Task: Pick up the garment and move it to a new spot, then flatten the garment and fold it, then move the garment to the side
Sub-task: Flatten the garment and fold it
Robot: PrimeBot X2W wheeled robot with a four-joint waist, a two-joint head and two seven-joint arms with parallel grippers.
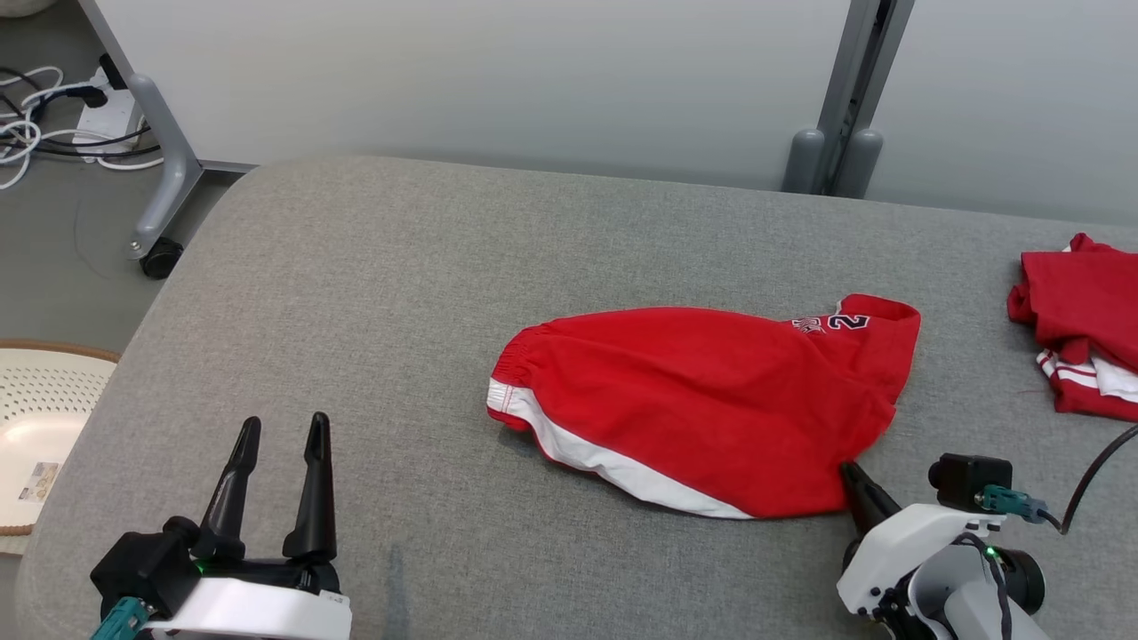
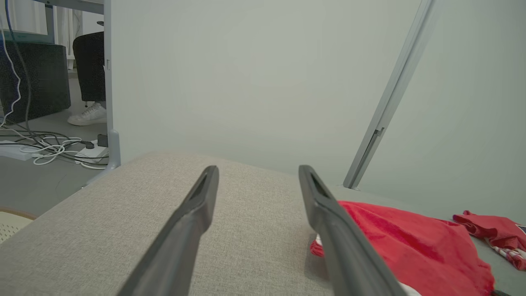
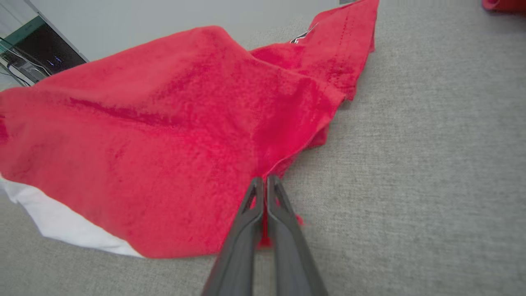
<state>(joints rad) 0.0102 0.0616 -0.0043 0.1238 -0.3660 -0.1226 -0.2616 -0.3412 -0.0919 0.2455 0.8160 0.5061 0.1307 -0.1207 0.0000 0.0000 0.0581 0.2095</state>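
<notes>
The garment (image 1: 702, 400) is a pair of red shorts with a white side stripe, lying folded in half on the grey padded table (image 1: 356, 267). It also shows in the left wrist view (image 2: 411, 242) and the right wrist view (image 3: 164, 135). My right gripper (image 1: 849, 471) sits at the garment's near right corner. In its own view, the right gripper (image 3: 263, 181) is shut on the red hem, with cloth pinched between the fingers. My left gripper (image 1: 283, 431) stands open over bare table at the lower left, well apart from the garment; its fingers (image 2: 205, 193) hold nothing.
A second red and white piece of clothing (image 1: 1080, 324) lies crumpled at the table's right edge. A perforated white basket (image 1: 40, 427) stands on the floor left of the table. Cables (image 1: 53, 124) and a wheeled partition foot (image 1: 160, 253) lie beyond the far left corner. A person's shoe (image 2: 88, 115) shows behind.
</notes>
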